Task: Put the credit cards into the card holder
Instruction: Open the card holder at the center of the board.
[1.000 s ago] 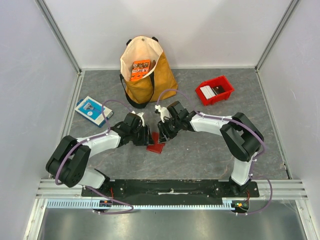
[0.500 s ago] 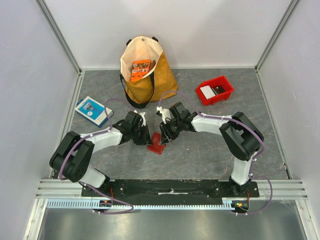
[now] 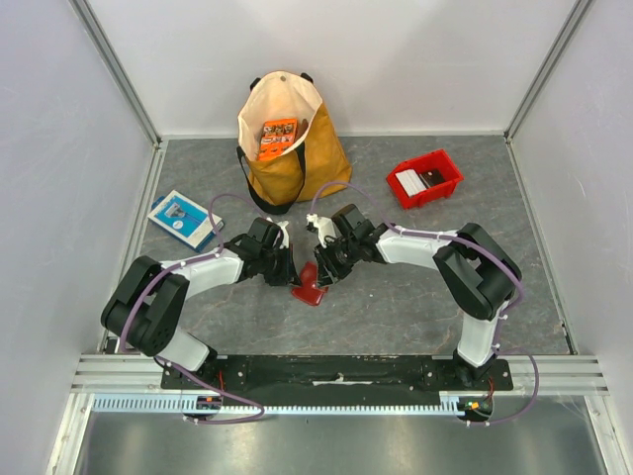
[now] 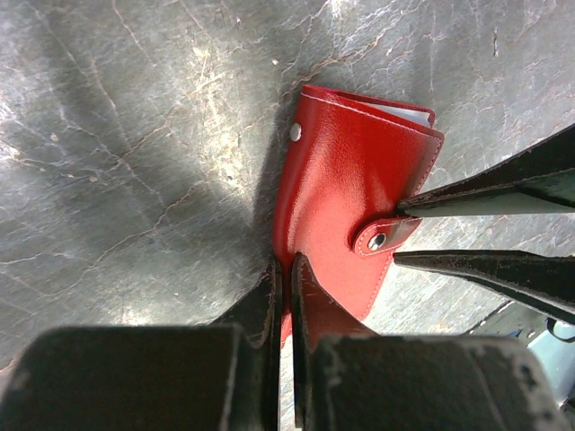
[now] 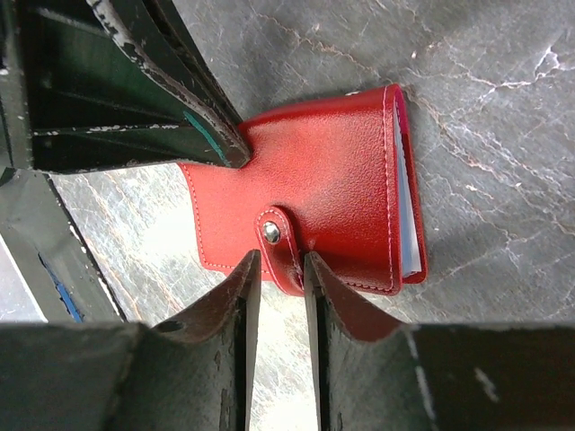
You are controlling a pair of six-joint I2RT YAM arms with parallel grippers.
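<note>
1. the wallet [image 3: 309,288] lies folded shut on the worktop [image 3: 396,307] between the two arms; it is red, with a stitched edge and a snap tab [image 5: 280,241] bearing a metal stud.
2. whitish card edges [image 5: 409,224] show at its open side.
3. left claw [image 4: 282,266] is closed tight, pinching the wallet's edge.
4. right claw [image 5: 280,262] stands narrowly apart, tips either side of the tab.

The left arm [image 3: 208,275] and the right arm [image 3: 410,247] are each built of white link shells joined by bulky black housings. A purple cable [image 3: 425,235] is routed along each. Both are bolted to a black base plate [image 3: 287,371]. The left end effector [image 4: 284,260] and right end effector [image 5: 282,256] are fitted with black tapered fingers [image 5: 226,310], scuffed pale along the edges.
</note>
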